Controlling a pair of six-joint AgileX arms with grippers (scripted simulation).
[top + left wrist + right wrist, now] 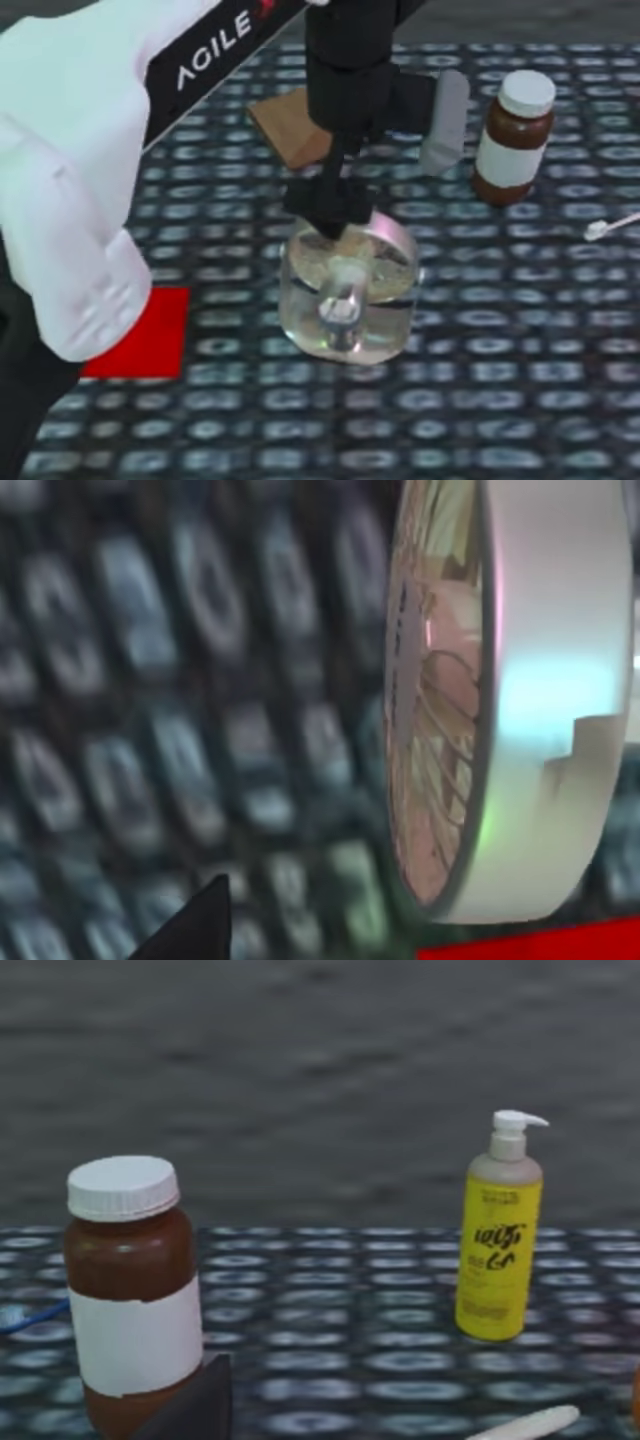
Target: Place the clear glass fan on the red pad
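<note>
The clear glass fan (345,290) sits near the middle of the table, a rounded-square block with a round disc face and a central hub. My left gripper (330,215) hangs over its far rim. In the left wrist view the fan (530,710) fills the side of the picture. One dark fingertip (200,920) shows well apart from it, so the left gripper (406,950) is open. The red pad (150,335) lies flat to the fan's left, partly hidden under my left arm, and a strip of the pad (540,950) shows below the fan. My right gripper (285,1430) is open, parked out of the top view.
A brown wooden tile (285,125) lies behind the fan, partly under the arm. A brown bottle with a white cap (515,135) stands at the back right. A thin white stick (610,228) lies at the right edge. A yellow pump bottle (498,1235) shows in the right wrist view.
</note>
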